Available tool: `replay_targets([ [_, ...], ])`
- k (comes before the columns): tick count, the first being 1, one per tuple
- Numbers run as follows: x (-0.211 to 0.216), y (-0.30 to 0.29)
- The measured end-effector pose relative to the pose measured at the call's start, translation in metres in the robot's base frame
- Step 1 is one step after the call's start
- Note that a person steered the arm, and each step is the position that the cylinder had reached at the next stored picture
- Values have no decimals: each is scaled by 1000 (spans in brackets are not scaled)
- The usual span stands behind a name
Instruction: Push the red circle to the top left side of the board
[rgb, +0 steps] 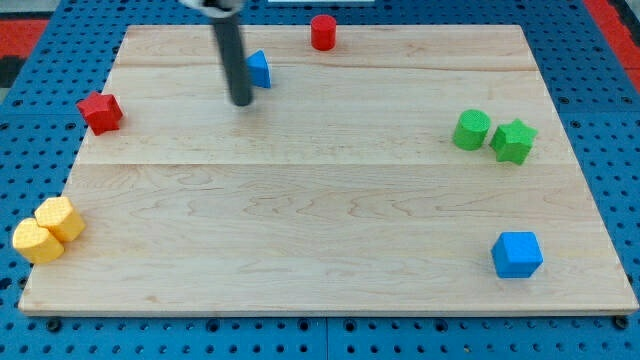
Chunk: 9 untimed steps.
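The red circle (322, 32), a short red cylinder, stands at the top edge of the wooden board (320, 230), a little right of the middle. My tip (241, 102) is down on the board to the lower left of the red circle, well apart from it. A small blue block (259, 69), partly hidden by the rod, sits just right of the rod above the tip.
A red star-like block (100, 112) lies at the left edge. Two yellow blocks (48, 231) touch at the lower left corner. A green cylinder (472, 130) and a green star (514, 141) sit at the right. A blue cube (517, 254) is at the lower right.
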<state>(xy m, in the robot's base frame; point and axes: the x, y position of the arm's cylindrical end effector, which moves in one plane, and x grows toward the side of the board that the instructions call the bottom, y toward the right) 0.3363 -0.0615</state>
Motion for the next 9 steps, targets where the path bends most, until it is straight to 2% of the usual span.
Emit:
replay_targets([
  [1,-27,65],
  [3,-117,118],
  [4,-135,76],
  [5,-132,-31],
  [6,-127,-23],
  [7,-140,-2],
  [8,-144,-16],
  [9,-144,-83],
])
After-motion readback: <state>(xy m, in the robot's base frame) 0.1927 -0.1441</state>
